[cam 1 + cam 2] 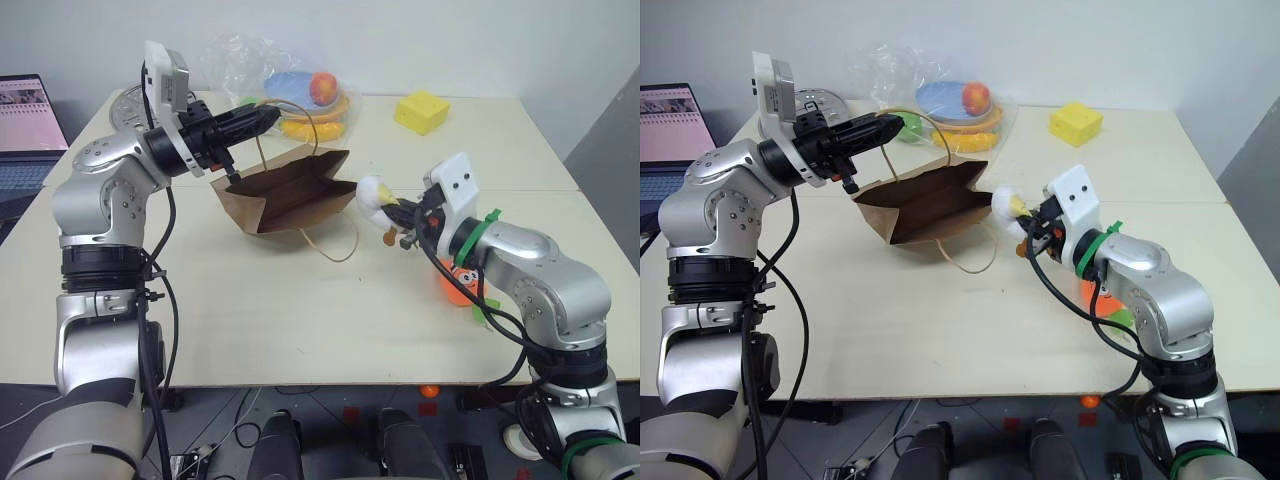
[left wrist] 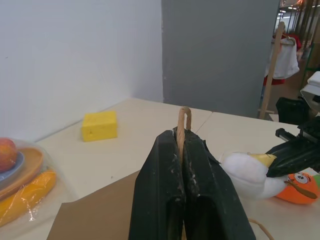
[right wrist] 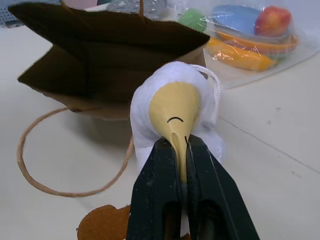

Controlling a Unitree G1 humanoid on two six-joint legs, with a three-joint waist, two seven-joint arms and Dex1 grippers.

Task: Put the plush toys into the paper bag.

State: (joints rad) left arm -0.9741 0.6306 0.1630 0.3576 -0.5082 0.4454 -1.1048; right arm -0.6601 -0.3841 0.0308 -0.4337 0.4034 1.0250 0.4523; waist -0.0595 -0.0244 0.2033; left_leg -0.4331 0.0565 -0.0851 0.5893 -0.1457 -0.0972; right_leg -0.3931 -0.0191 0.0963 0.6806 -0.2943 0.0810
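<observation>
- Brown bag (image 1: 285, 195) hangs tilted over the counter (image 1: 300, 320), mouth toward the right arm; left claw (image 1: 268, 118) is clenched on one handle (image 2: 184, 122), the other handle loops onto the counter.
- Right claw (image 3: 181, 150) grips the white toy (image 3: 172, 107) by its yellow face, just beside the bag mouth, off the counter.
- Carrot toy (image 1: 458, 285) lies on the counter under the right arm; left wrist view shows its eyes.
- Head views show the yellow cube (image 1: 421, 111) and wrapped fruit (image 1: 322, 90) behind the bag.

lab: laptop (image 1: 25, 125), pale worktables (image 1: 300, 330)
</observation>
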